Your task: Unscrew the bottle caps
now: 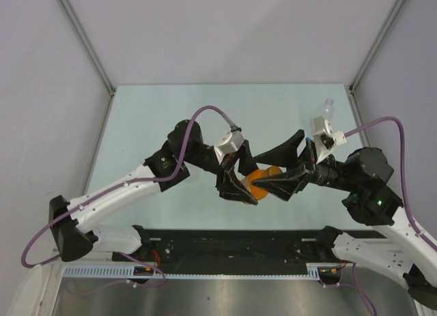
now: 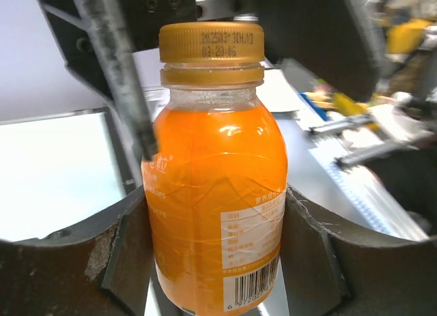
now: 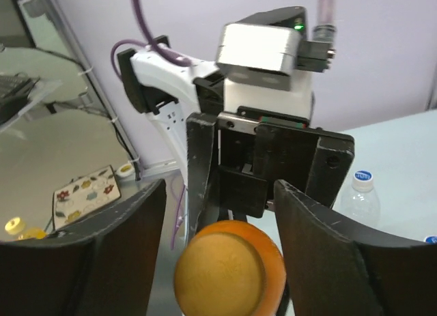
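**Right wrist view: orange cap between released jaws**

The cap (image 3: 220, 271) is on the bottle (image 2: 215, 193), which the left gripper (image 2: 215, 254) clenches by its body over the tabletop (image 1: 171, 111), toward its near edge. The right gripper (image 3: 220, 248) straddles the cap, released, with a sliver of gap on each side. The step looks like mid-unscrewing, so the next move is to close and twist. There is room toward the far side. A clear bottle (image 1: 329, 108) stands well apart by the right wall (image 1: 403, 56).

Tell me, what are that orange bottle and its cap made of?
The orange bottle looks like clear glossy plastic: see-through at the neck, with highlights and a printed wrap. Its cap seems moulded plastic, satin golden-orange, with a ring below and a printed date code.
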Robot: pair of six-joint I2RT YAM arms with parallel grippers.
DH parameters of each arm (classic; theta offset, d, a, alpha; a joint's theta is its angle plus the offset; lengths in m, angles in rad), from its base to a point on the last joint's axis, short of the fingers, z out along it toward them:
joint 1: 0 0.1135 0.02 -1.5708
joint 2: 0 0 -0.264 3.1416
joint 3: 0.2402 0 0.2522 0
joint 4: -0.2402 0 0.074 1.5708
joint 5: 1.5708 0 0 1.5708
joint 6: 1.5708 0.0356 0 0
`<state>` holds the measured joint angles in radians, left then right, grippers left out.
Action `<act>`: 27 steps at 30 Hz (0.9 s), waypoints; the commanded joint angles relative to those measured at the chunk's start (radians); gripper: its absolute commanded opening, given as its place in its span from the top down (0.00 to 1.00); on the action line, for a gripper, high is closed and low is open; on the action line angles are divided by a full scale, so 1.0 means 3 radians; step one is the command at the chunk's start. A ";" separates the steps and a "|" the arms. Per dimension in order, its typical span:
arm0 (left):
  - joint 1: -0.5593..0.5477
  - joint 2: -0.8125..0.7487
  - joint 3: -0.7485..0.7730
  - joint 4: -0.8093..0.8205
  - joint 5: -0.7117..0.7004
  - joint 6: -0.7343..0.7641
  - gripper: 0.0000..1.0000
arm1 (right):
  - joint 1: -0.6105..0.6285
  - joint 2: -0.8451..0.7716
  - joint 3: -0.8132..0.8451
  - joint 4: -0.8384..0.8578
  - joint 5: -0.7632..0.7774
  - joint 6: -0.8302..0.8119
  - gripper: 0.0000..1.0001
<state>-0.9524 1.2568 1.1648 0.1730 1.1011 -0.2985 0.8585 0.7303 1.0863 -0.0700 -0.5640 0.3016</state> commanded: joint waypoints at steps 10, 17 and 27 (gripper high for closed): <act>-0.0031 -0.0589 -0.0114 -0.0643 -0.1899 0.0908 1.00 | -0.0019 -0.0005 0.0107 -0.0043 0.1136 0.0487 0.17; -0.0103 -0.0697 -0.0145 -0.0811 -0.2580 0.1128 0.99 | -0.0019 -0.0047 0.0107 -0.0104 0.1880 0.0855 0.16; -0.0532 -0.0676 -0.0150 -0.1017 -0.3930 0.1537 1.00 | -0.0019 0.0112 0.0107 -0.0416 0.2580 0.1351 0.16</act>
<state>-1.0763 1.0660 1.1240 -0.1352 0.1566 0.0914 0.8570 0.7399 1.0870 -0.1471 0.0814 0.6178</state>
